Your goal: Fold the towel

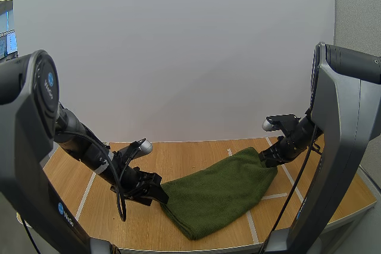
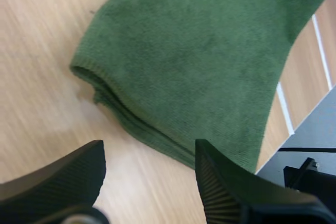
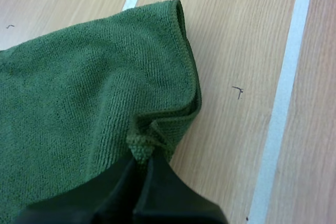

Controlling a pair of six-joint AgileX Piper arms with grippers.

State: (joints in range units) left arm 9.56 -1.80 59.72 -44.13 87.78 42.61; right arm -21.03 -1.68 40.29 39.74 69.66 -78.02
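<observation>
Two-fingered left tool [image 2: 151,156] apart at green towel [image 1: 217,191] edge; right tool [image 3: 143,157] clamped on towel corner.

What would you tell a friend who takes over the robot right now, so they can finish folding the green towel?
The left hand is open at the left end of the towel, holding nothing.
The right hand is shut on the towel's right corner.
The towel lies on the table as a long strip; stacked layers at its left edge suggest it is already doubled over.
Left to do: probably grip the left end, then make the next fold.
</observation>
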